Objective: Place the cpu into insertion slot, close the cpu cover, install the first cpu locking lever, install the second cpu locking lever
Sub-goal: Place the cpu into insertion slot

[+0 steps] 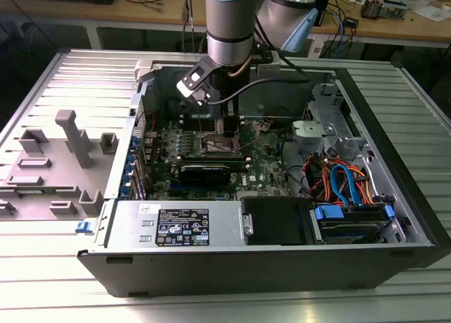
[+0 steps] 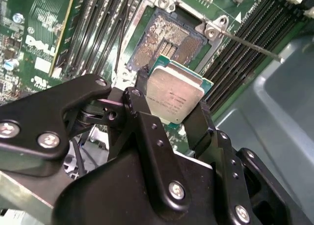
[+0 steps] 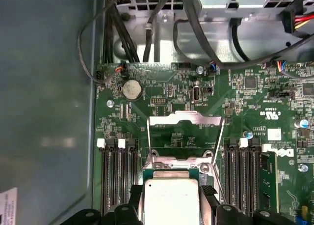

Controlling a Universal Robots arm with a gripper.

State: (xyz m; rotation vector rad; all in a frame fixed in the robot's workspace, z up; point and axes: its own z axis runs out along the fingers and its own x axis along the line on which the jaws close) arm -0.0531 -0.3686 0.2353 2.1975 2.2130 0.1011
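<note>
Currently my gripper (image 2: 172, 101) has its jaws closed on the cpu (image 2: 174, 89), just over the insertion slot (image 2: 169, 38); cpu cover (image 3: 185, 118) stands open.

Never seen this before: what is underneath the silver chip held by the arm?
Below the cpu, held by the fingers, lies the open insertion slot, its contact field partly showing. The part directly under the chip is open.

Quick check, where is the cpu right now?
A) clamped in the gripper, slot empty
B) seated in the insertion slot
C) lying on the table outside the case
A: the cpu sits clamped in the gripper while the insertion slot shows bare contacts.
</note>
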